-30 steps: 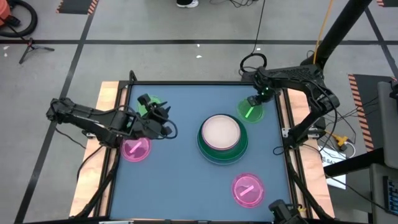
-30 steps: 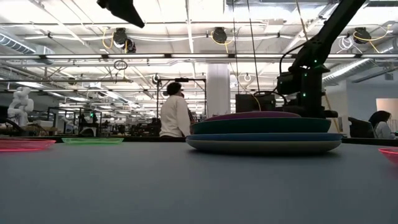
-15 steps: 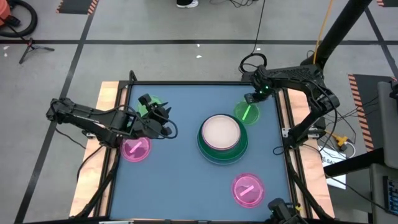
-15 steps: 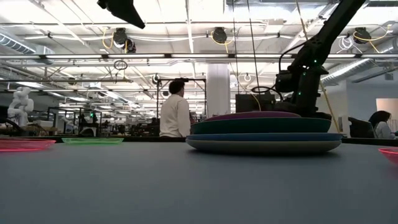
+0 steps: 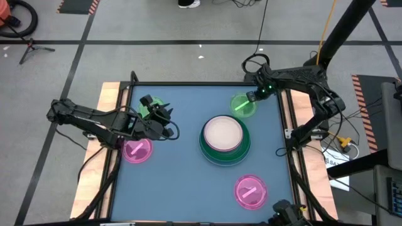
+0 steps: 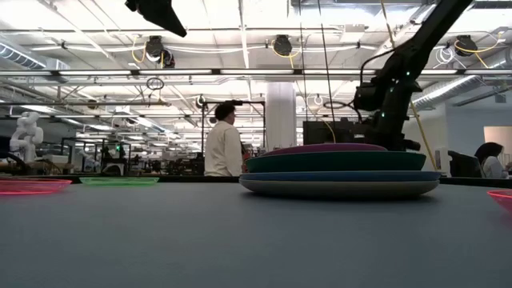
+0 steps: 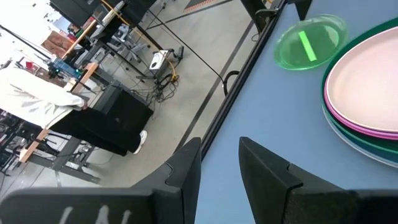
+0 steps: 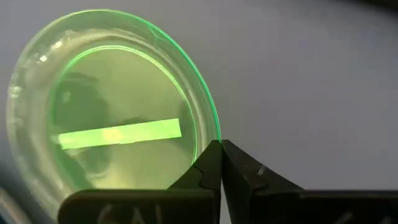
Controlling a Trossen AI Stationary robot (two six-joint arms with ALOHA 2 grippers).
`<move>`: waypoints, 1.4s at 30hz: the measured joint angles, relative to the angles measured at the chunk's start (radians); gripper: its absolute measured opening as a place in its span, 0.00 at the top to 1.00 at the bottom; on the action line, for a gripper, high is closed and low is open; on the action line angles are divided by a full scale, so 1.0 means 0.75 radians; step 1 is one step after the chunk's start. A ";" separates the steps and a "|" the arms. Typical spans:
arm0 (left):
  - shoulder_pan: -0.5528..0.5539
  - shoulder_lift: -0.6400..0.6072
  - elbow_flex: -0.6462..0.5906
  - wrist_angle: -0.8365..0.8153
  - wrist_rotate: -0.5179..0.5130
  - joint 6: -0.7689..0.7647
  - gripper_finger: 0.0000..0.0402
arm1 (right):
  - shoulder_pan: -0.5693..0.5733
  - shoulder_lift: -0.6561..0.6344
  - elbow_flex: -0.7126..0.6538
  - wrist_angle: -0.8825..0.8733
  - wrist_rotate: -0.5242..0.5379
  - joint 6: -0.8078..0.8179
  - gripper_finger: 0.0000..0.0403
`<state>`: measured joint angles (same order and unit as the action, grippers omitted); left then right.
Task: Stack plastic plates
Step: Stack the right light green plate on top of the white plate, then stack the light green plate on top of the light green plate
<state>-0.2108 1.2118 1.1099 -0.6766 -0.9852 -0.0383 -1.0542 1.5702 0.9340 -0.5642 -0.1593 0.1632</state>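
A stack of plastic plates (image 5: 225, 139) stands mid-table, a pale beige plate on top. A small translucent green plate (image 5: 242, 105) lies near the far right corner, and my right gripper (image 5: 252, 96) is shut on its rim. In the low view the stack (image 6: 339, 168) hides that plate. My left gripper (image 5: 168, 127) hovers open above the table's left part, with nothing between its fingers (image 7: 186, 165). A second green plate (image 5: 152, 107) and a pink plate (image 5: 137, 150) lie flat by the left arm. Another pink plate (image 5: 250, 191) lies near the front right. My right gripper (image 8: 221, 149) pinches the green plate's rim (image 8: 208, 132) between its two fingertips, on the side toward the table's right edge. The fingers come steeply from above, slanting in from the right. Whether the plate's opposite edge rests on the table does not show.
Wooden rails (image 5: 290, 119) border the blue tabletop (image 5: 188, 182) left and right. Bare blue surface lies in front of the stack and between the two pink plates. A person (image 6: 225, 144) stands in the room far behind the table.
My right gripper has drawn a little toward the far edge and the left, tipping somewhat. The small green plate has shifted with it the same way, away from the right rail. The left arm has kept still.
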 joint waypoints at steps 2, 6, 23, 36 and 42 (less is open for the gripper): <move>0.001 0.000 0.000 0.000 0.000 0.000 0.71 | 0.000 -0.049 0.000 0.025 -0.001 0.001 1.00; 0.000 0.000 0.000 0.000 0.000 0.000 0.71 | 0.011 -0.179 0.000 0.063 -0.046 0.024 1.00; 0.000 0.000 0.000 0.000 0.000 0.002 0.71 | 0.301 -0.463 0.000 0.109 -0.318 0.147 1.00; 0.000 0.000 0.000 -0.001 0.000 0.001 0.71 | 0.673 -0.458 -0.001 0.018 -0.261 0.187 0.95; 0.000 0.000 0.000 -0.001 0.000 -0.002 0.71 | 0.768 -0.458 -0.001 0.018 -0.140 0.234 0.85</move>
<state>-0.2108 1.2118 1.1099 -0.6773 -0.9852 -0.0399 -0.4781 1.2270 0.9337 -0.5509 -0.2640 0.3391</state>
